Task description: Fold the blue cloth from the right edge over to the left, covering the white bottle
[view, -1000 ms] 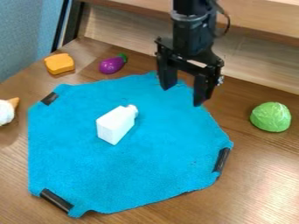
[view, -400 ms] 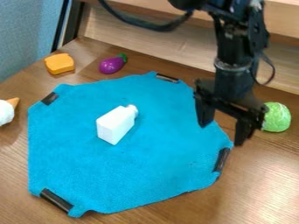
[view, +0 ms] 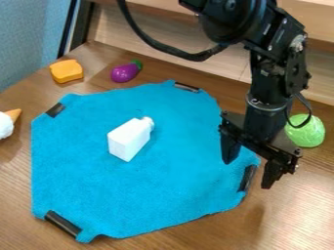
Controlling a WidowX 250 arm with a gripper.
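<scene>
The black gripper (view: 248, 172) hangs over the right edge of the blue cloth (view: 163, 195), its two fingers apart with nothing between them. Behind the gripper and to its right is a green cabbage-like ball (view: 306, 132), partly covered by the arm. A white bottle (view: 129, 139) lies on the cloth near its middle, to the left of the gripper, its neck toward the upper right.
An orange bread-shaped toy (view: 66, 71) and a purple eggplant (view: 124, 72) lie beyond the cloth at the back left. A white toy with an orange tip (view: 7, 125) is at the left edge. Black clips (view: 63, 223) hold the cloth's corners. A wooden ledge runs behind.
The gripper has moved right and toward the camera, from above the cloth's back edge to its right edge. The bottle and the other toys have stayed in place.
</scene>
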